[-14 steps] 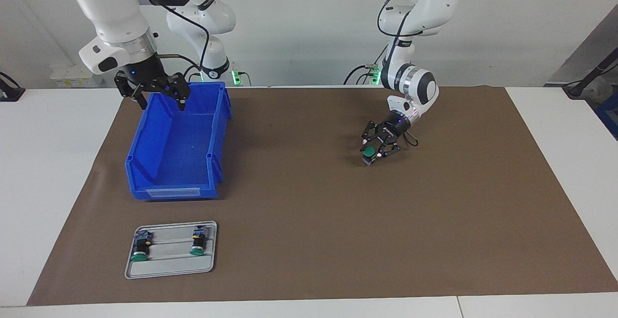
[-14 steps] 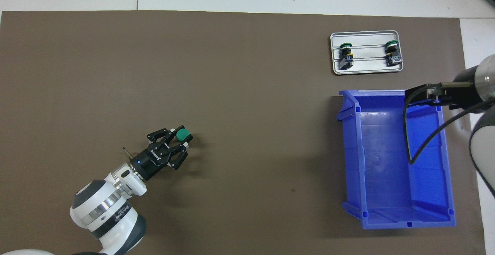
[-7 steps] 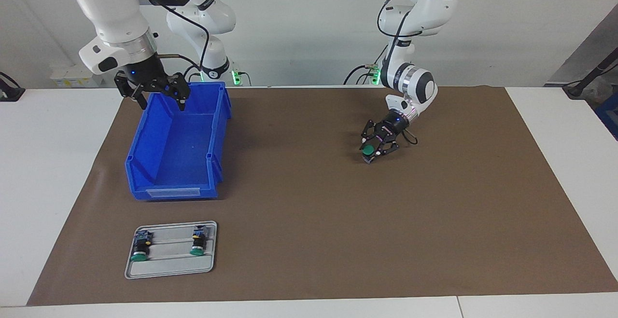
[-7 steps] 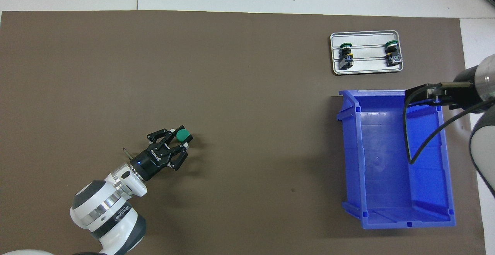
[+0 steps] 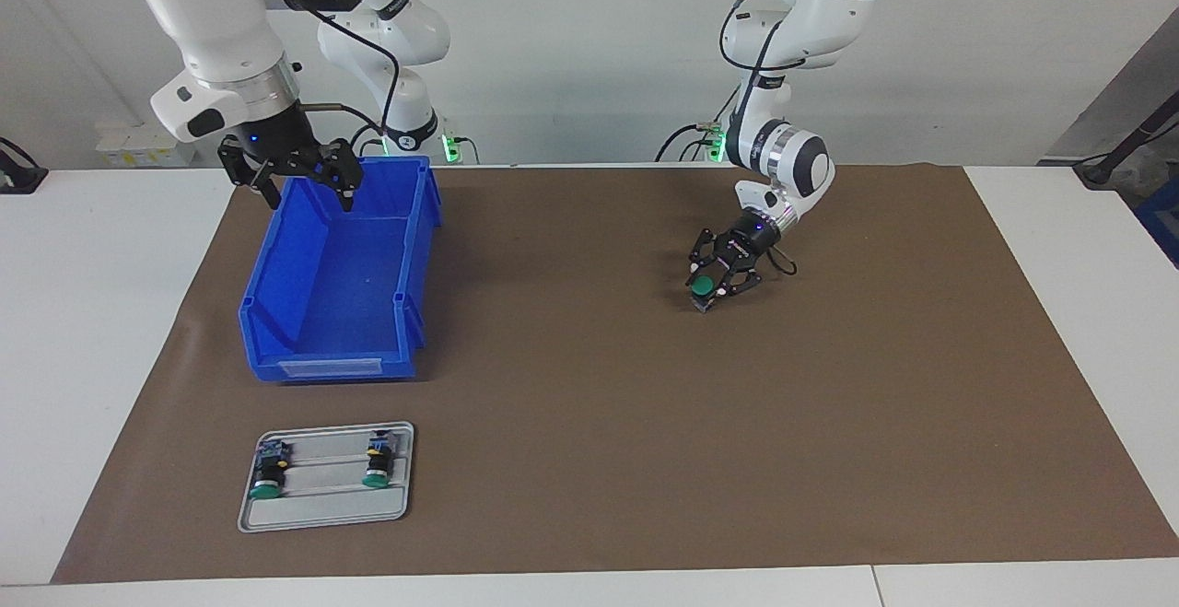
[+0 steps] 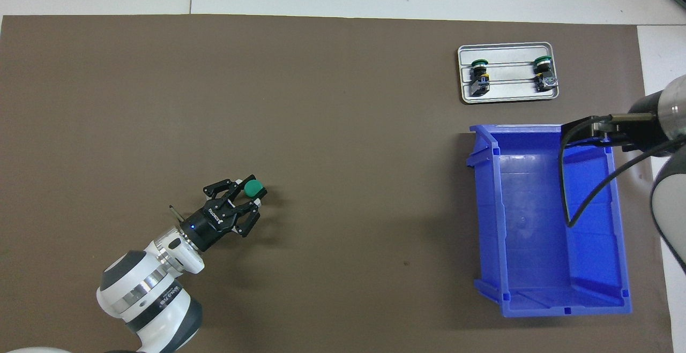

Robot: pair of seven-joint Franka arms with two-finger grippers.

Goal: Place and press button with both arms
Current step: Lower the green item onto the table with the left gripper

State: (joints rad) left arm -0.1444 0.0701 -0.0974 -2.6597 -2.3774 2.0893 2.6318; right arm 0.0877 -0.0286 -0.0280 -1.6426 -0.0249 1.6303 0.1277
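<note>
Three buttons in view. One button (image 5: pixel 704 288) sits in the left gripper (image 5: pixel 717 277), low over the brown mat (image 5: pixel 645 404) toward the left arm's end of the table; green cap faces up, base at or just off the mat, contact not resolvable. Left fingers are closed around the button's black body. The two spare buttons (image 5: pixel 267 478) lie on the small grey tray (image 5: pixel 322 519), which is farther from the robots than the blue bin (image 5: pixel 336 312).

Right gripper (image 5: pixel 295 174) waits over the bin's end nearest the tray, fingers spread apart, holding nothing.

Step in hand, as I judge it: placing. The button looks about set down but not yet released, and pressing has not begun.

Next move likely calls for a steady seat on the mat, base flat and cap clear. One gripper would then need to steady the body while the other comes down on the cap. The right arm has most of the table to cross.

Surface: white table (image 5: pixel 110 331) covered by the brown mat, slightly rippled near the bin. Room: plain pale wall, cables and green indicator lights at the arm bases.
</note>
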